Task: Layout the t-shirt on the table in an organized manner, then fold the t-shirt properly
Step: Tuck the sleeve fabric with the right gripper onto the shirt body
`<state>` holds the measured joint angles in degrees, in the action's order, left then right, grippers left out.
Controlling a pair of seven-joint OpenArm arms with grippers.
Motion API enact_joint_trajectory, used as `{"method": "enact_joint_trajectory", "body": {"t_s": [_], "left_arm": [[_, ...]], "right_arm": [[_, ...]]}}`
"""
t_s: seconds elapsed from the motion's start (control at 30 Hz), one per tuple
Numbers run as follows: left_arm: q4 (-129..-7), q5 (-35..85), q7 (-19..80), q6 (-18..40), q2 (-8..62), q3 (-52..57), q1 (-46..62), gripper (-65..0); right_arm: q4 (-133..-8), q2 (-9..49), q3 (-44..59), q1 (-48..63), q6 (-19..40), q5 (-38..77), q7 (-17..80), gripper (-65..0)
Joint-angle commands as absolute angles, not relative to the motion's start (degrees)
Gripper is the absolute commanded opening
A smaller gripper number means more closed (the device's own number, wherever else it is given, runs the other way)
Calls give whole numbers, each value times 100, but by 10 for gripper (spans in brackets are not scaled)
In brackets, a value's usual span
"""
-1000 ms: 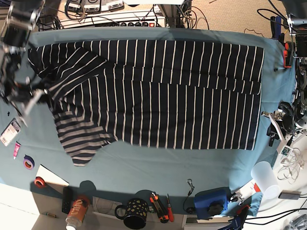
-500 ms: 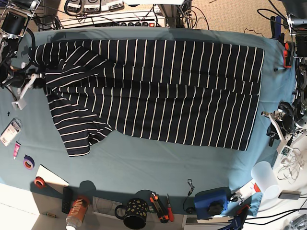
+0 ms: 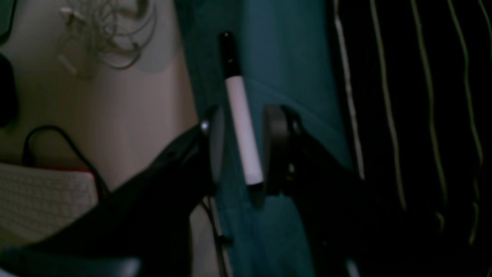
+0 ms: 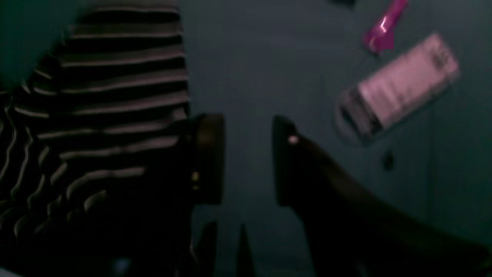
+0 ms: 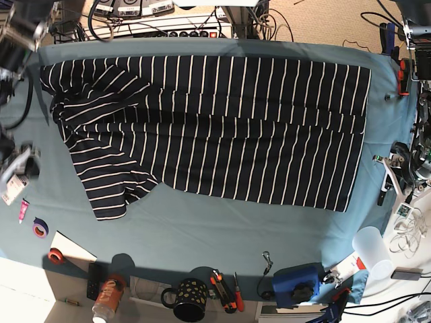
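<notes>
The dark white-striped t-shirt point(image 5: 222, 128) lies spread across the teal table point(image 5: 222, 235), its body flat and one sleeve angled toward the front left. My right gripper point(image 5: 15, 165) hovers off the shirt's left edge. In the right wrist view it point(image 4: 246, 157) is open over bare table, with the sleeve point(image 4: 115, 115) just beside one finger. My left gripper point(image 5: 392, 173) is at the table's right edge, beyond the shirt's hem point(image 3: 423, 115). It point(image 3: 246, 150) is open, and a marker point(image 3: 240, 123) lies on the table below the gap.
A clear packet point(image 4: 399, 88) and a pink tube point(image 4: 384, 25) lie near my right gripper. Tape rolls point(image 5: 40, 229), a can point(image 5: 108, 299), a mug point(image 5: 185, 301), a blue device point(image 5: 296, 282) and a plastic cup point(image 5: 372, 247) line the front edge.
My right gripper has opened, let go of the shirt's left side and drawn away toward the front left. The shirt has settled flatter. The left arm has moved only slightly.
</notes>
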<state>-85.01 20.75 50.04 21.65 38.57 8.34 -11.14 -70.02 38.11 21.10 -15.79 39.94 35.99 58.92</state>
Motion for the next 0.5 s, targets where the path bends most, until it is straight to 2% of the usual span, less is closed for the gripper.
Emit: {"method": "enact_joint_trajectory", "body": {"t_s": [0.0,0.13,0.23,0.37,0.47], "left_arm": [[-8578,2056,4884,2141,3983,891,-1238,-463],[-8578,2058,4884,2141,3983,891,-1238,-463],[-8578,2078,4882,2141,3983,891,-1238,-463],[-8578,2147,4875,2145,3979,891,-1238,-463],[-8578,2180,4836,2215,3959,891,-1238,-462]], "right_arm": [[-6836,3953,1898,-1894,4000,3573,5673,-472],[-5358,3927,832,-2902,4000,3223,5196,-472],[-4482,3769,462,-3605,4000,2956,4969,-472],[-4032,3398,401,-4193,4000,2414,4941,-472],[-3894,3094,401,-4355,3653,1959,4781,-472]]}}
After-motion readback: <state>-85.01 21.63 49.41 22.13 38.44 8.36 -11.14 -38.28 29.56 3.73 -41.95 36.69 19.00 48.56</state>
